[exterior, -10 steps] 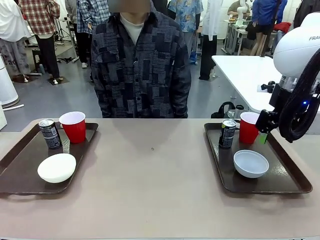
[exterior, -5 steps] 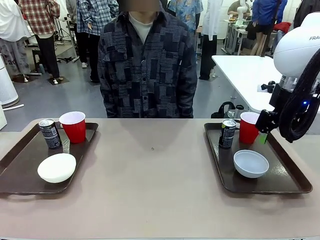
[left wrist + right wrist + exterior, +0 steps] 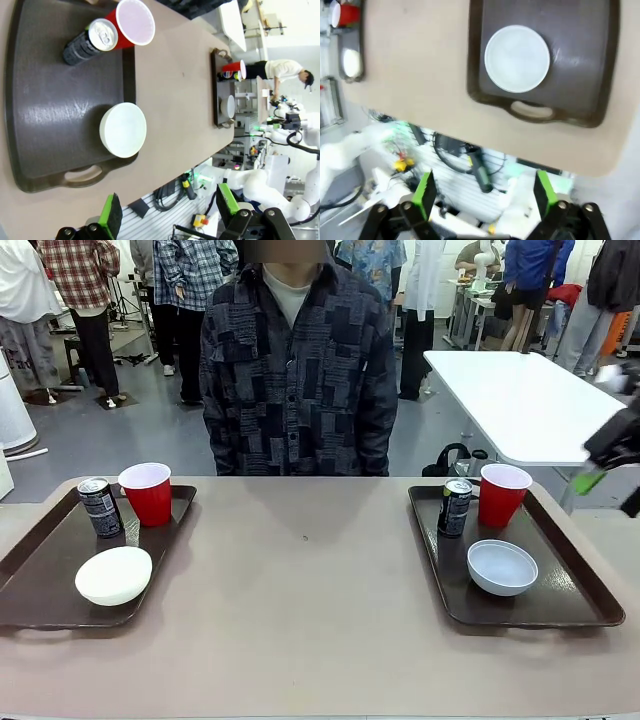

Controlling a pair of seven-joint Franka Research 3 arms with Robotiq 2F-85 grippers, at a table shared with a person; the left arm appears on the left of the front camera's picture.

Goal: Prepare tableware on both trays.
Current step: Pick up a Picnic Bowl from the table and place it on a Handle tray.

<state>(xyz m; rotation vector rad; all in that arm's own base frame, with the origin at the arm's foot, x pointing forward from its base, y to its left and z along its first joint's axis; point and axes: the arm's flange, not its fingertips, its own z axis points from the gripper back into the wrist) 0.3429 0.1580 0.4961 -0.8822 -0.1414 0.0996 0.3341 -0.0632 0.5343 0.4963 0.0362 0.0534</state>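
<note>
Left gripper [image 3: 167,220] & right gripper [image 3: 482,192] both released, empty; each tray [image 3: 35,545] [image 3: 575,590] w/ can, cup, bowl.

A beige tabletop [image 3: 310,580] spans the foreground under even indoor light. Beyond it lies a grey floor [image 3: 120,435] where several people stand, with a white table [image 3: 510,400] at the right and more tables farther back.

Beige table [image 3: 310,590] in the foreground. Person in dark patchwork shirt [image 3: 298,370] standing at its far edge — upright. White table [image 3: 520,405] behind, right. Other people farther back, standing on the grey floor [image 3: 100,435].
</note>
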